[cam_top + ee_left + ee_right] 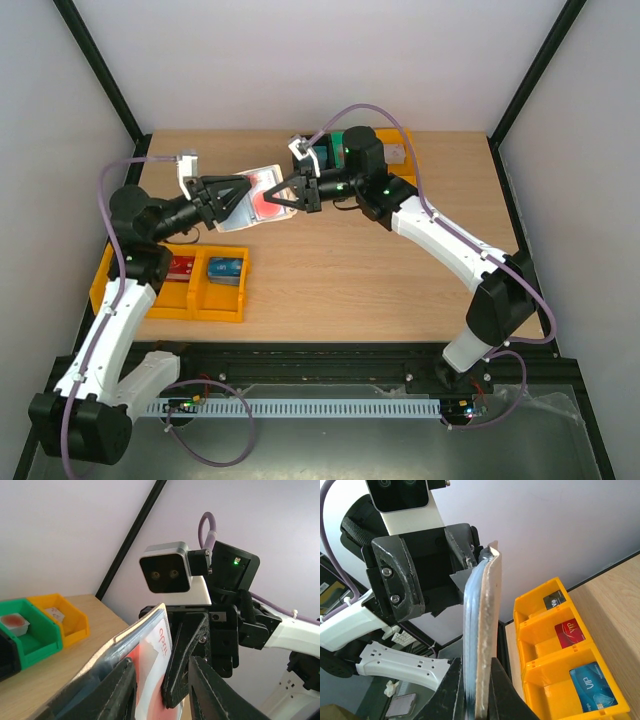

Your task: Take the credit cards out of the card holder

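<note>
The card holder [262,196], cream outside and blue-grey inside, hangs above the table between both grippers. A red and white card [152,670] shows in its clear pocket. My right gripper [282,196] [476,666] is shut on the holder's edge [482,630]. My left gripper [238,195] [162,664] is open; its jaws straddle the holder and one right finger without clamping them. A red VIP credit card [570,632] and a dark grey one [553,600] lie in the yellow bin [540,662].
The yellow divided bin [150,300] sits at the table's left front, with a blue card [227,270] in it. A green bin [37,635] and a second yellow bin [75,622] stand at the back edge. Black frame posts rise at both back corners.
</note>
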`<act>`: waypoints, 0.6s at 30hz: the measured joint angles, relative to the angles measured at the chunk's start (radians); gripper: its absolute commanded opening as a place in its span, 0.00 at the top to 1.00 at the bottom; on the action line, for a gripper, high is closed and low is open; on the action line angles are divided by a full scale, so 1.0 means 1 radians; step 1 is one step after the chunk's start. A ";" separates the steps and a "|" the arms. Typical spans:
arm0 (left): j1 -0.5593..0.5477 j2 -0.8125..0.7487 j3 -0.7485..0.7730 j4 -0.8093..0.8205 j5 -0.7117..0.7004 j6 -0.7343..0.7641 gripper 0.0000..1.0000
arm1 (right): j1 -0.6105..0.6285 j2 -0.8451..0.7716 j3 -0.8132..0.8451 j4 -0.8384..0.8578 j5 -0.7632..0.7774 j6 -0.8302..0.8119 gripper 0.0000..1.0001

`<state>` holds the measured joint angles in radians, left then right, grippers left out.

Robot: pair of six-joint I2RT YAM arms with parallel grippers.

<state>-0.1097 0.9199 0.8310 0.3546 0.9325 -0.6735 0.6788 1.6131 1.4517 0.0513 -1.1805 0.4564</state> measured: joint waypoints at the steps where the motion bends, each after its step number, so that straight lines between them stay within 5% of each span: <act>1: 0.000 0.004 0.001 0.001 0.005 -0.005 0.71 | 0.000 0.000 0.000 -0.003 -0.003 0.000 0.98; 18: -0.015 0.010 0.021 -0.057 0.023 0.008 0.69 | -0.015 0.000 0.000 -0.006 -0.043 0.020 0.98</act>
<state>-0.1249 0.9302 0.8524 0.2977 0.9550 -0.6659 0.6640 1.6131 1.4513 0.0448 -1.2240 0.4763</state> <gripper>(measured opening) 0.308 0.053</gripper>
